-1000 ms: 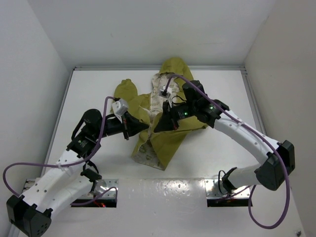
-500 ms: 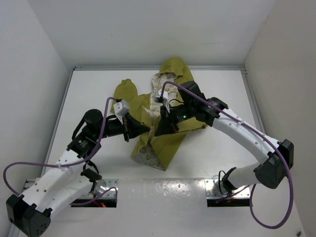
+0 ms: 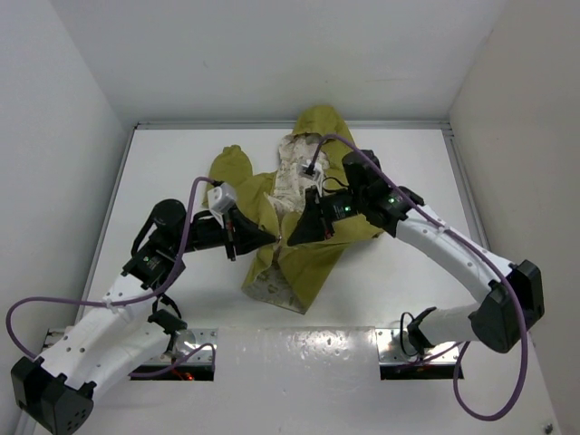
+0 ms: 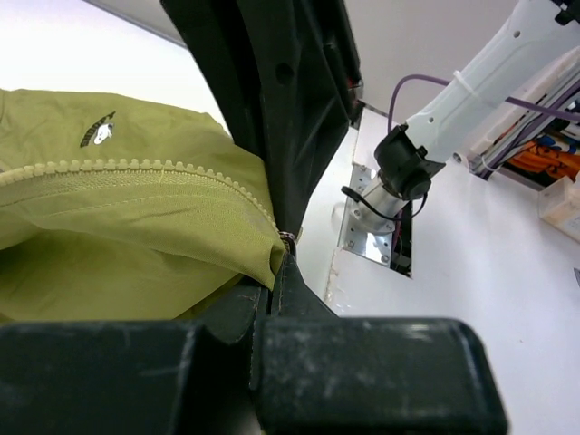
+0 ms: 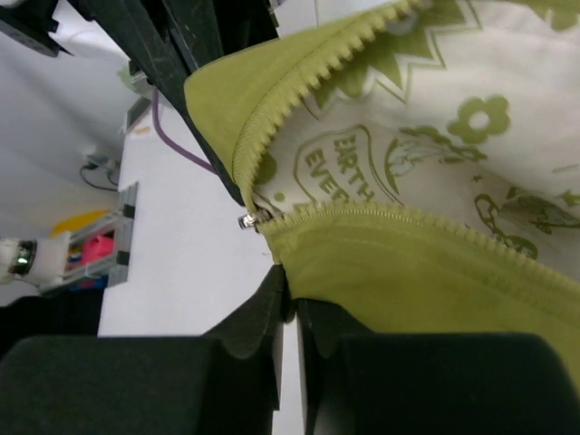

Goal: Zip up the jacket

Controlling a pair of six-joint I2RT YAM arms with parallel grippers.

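Jacket point(image 3: 308, 263) first, from overhead: it lies crumpled at mid-table with its hood point(image 3: 322, 122) toward the back and its front spread to show the cream lining point(image 3: 292, 177). The left gripper point(image 3: 268, 237) and right gripper point(image 3: 294, 237) meet nose to nose at its lower front. The table point(image 3: 408, 163) has bare room to the right and on the near side, but the walls point(image 3: 72, 136) close in around it, so I'd keep any pull short and in line with the front opening. From the left wrist, the jaws are pinched shut on the olive edge just where the zipper teeth point(image 4: 136, 170) run out. Holding that edge taut and low looks like this side's job. From the right wrist, the jaws are all but closed on the opposite hem, just under a small metal piece point(image 5: 247, 220) where the two tooth rows converge; slider or pin, I cannot tell. The rows are not joined yet. Seating that end squarely before sliding seems the key, since a skewed tug could bunch the fabric.
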